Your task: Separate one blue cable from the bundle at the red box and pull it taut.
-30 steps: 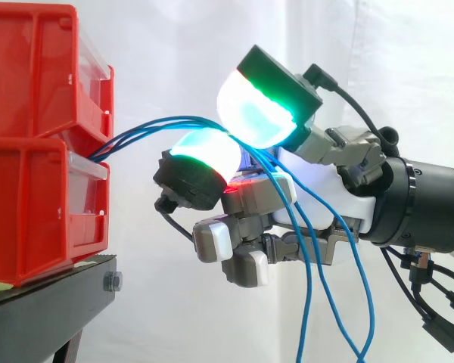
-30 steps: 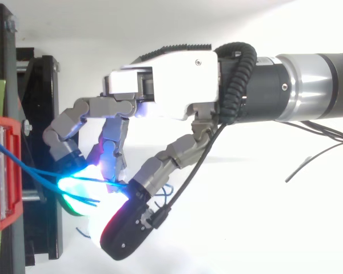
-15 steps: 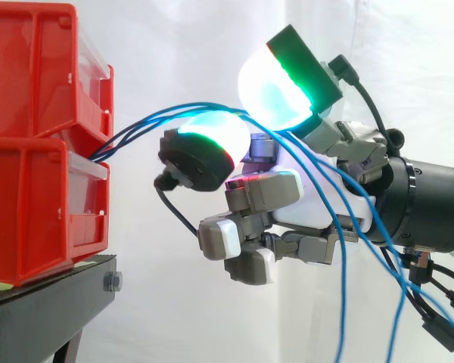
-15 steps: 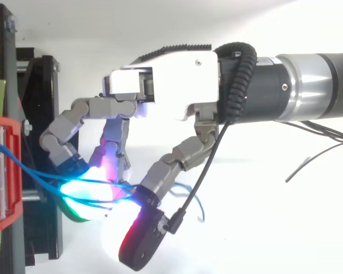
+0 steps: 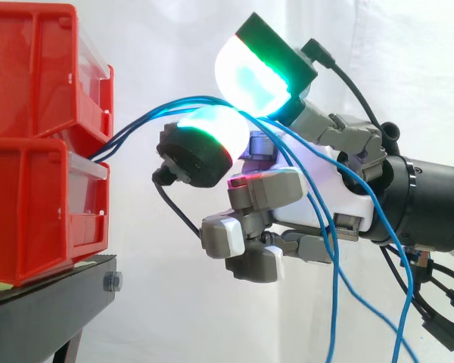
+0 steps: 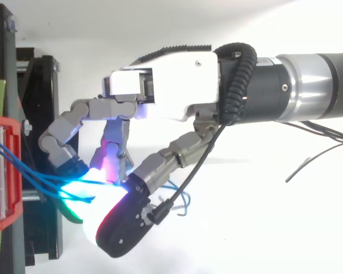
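Note:
Three thin blue cables point(image 5: 136, 125) come out from between the upper red bin point(image 5: 38, 68) and the lower red bin point(image 5: 38, 212). They arch rightward over my hand point(image 5: 318, 189), then hang down loose past the wrist. Near the arch's top they pass between two glowing cyan-green fingertips point(image 5: 250, 76) that are pressed close together. The other fingers curl underneath, away from the cables. From above, the hand point(image 6: 171, 85) reaches in from the right. There the cables point(image 6: 28, 171) fan from the red bin point(image 6: 0, 171) into the glowing pads.
The bins sit on a black stand point(image 5: 45, 302) at the left, with a bolt at its corner. A white curtain hangs behind. The cables' loose tails dangle under the wrist at the lower right.
The upper glowing pad swung away from the lower one half a second ago and has now come back left and slightly up against it. The hanging cable tails have shifted.

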Tool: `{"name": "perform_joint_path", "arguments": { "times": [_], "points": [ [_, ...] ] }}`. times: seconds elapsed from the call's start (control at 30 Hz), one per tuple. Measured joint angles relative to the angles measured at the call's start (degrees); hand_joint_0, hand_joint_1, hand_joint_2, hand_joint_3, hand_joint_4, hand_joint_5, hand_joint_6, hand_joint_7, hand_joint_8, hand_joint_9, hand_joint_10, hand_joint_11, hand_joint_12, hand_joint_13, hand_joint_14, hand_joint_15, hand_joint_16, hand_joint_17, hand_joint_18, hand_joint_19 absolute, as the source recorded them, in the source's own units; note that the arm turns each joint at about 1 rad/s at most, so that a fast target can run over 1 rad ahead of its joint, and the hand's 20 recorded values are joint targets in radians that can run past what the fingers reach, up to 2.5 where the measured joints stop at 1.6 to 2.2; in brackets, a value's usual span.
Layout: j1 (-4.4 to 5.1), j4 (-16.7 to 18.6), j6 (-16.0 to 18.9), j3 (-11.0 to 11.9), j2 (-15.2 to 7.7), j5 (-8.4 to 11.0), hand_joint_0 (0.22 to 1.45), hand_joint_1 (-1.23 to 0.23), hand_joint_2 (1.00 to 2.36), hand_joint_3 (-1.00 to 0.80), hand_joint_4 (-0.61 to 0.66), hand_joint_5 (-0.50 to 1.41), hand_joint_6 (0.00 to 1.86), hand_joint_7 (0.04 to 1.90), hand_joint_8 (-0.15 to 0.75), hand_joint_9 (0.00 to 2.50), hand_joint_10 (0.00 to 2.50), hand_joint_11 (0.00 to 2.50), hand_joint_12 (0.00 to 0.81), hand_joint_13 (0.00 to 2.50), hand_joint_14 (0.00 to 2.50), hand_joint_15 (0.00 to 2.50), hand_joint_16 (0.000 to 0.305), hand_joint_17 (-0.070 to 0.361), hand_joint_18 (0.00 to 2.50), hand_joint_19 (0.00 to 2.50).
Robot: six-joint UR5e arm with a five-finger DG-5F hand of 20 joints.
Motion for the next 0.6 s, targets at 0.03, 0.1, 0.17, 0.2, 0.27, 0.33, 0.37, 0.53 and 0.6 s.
{"name": "perform_joint_path", "arguments": {
  "times": [0.03,0.1,0.17,0.2,0.27,0.33,0.37,0.53,0.6],
  "points": [
    [0.0,0.0,0.0,0.0,0.0,-0.01,0.65,-0.87,1.02,-0.23,0.17,-0.16,0.85,1.49,0.397,1.2,0.02,1.09,0.442,1.04,0.02,0.68,0.057,0.128,1.15,0.8],
    [0.0,0.0,0.0,0.0,0.0,-0.05,0.72,-0.93,1.02,-0.29,0.17,-0.16,0.85,1.56,0.404,1.18,0.03,1.11,0.428,1.02,0.02,0.66,0.057,0.128,1.14,0.75],
    [0.0,-0.03,0.0,-0.01,0.0,-0.08,0.78,-0.96,1.01,-0.36,0.14,-0.16,0.89,1.53,0.407,1.17,0.03,1.12,0.43,1.02,0.02,0.66,0.056,0.125,1.12,0.72],
    [0.0,-0.06,0.0,-0.01,0.0,-0.09,0.8,-0.97,1.01,-0.42,0.15,-0.16,0.89,1.54,0.411,1.18,0.03,1.12,0.423,1.02,0.02,0.65,0.055,0.125,1.12,0.72],
    [0.0,-0.15,0.0,-0.02,0.0,-0.09,0.82,-0.97,1.0,-0.5,0.15,-0.15,0.9,1.56,0.412,1.19,0.03,1.12,0.419,1.02,0.02,0.65,0.055,0.124,1.12,0.71],
    [0.0,-0.2,0.0,-0.01,0.0,-0.1,0.82,-0.98,1.0,-0.5,0.14,-0.14,0.9,1.58,0.416,1.2,0.03,1.14,0.416,1.03,0.02,0.65,0.055,0.123,1.13,0.69],
    [0.0,-0.24,0.0,-0.01,0.0,-0.1,0.81,-0.98,1.0,-0.5,0.14,-0.14,0.91,1.58,0.412,1.2,0.03,1.15,0.416,1.03,0.02,0.64,0.055,0.123,1.13,0.68],
    [-0.07,-0.87,0.02,-0.02,0.0,-0.1,0.62,-1.01,1.0,-0.5,0.17,-0.12,0.91,1.4,0.405,1.22,0.03,1.13,0.414,1.02,0.02,0.66,0.055,0.123,1.12,0.71],
    [-0.13,-1.29,0.05,-0.02,0.0,-0.14,0.53,-0.98,1.0,-0.5,0.19,-0.12,0.89,1.35,0.42,1.23,0.03,1.12,0.432,1.03,0.02,0.66,0.058,0.13,1.14,0.71]
  ]
}}
